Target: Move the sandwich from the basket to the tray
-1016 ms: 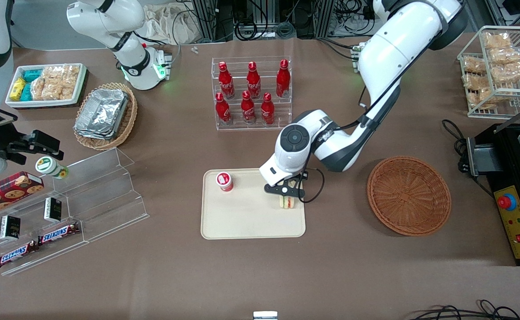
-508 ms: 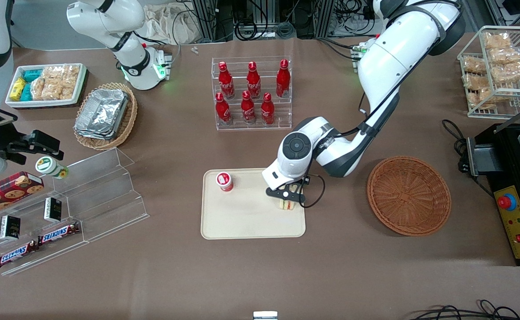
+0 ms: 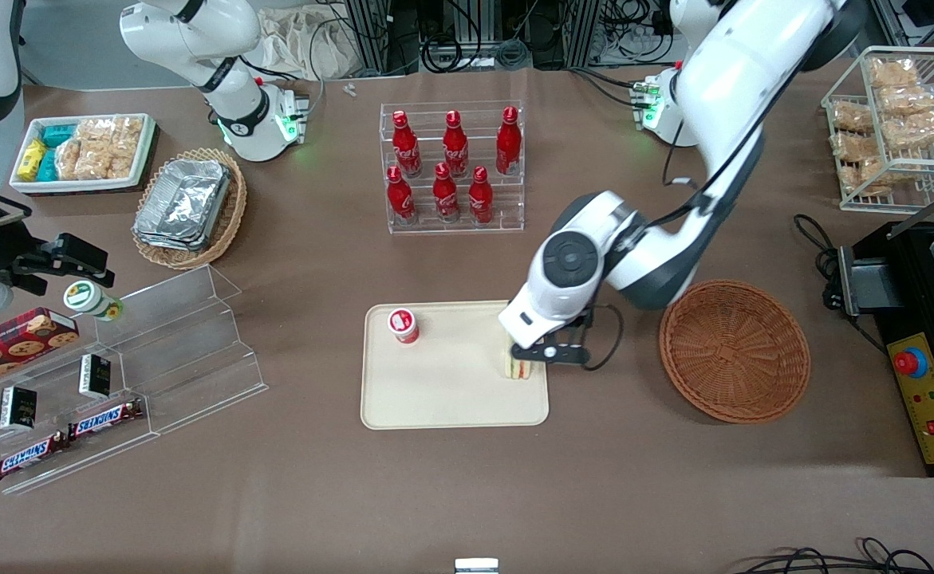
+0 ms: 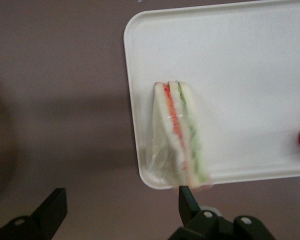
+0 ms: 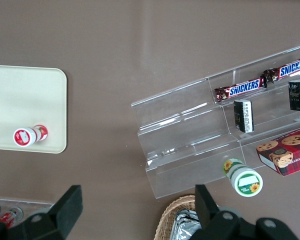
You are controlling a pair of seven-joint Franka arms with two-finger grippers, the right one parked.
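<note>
The sandwich (image 3: 517, 364) stands on its edge on the tray (image 3: 443, 399), close to the tray's rim at the end nearest the basket (image 3: 734, 349), its orange-red and green layers showing between pale bread; from my wrist camera I see the sandwich (image 4: 177, 132) wrapped in clear film, lying inside the rounded corner of the tray (image 4: 250, 60). My jaws are spread wide and hold nothing: my gripper (image 3: 552, 352) hangs well above the tray's edge, beside the sandwich and clear of it, on the side toward the basket, and in the wrist view my gripper (image 4: 120, 210) shows both dark fingers (image 4: 51, 212) well apart, with brown worktop (image 4: 55, 75) between them. On the same tray, toward the parked arm's end, a small red-and-white cup (image 3: 403, 325) lies near the corner farther from the front camera. The round reddish-brown basket sits on the worktop (image 3: 467, 494) near the tray, toward my end, with nothing visible in it. Farther from the front camera than the tray, a clear rack of red bottles (image 3: 451, 167) stands upright. Toward the parked arm's end lie a clear stepped display (image 3: 155, 359) with Snickers bars (image 3: 72, 438) and a tan oval basket of foil containers (image 3: 187, 207).
</note>
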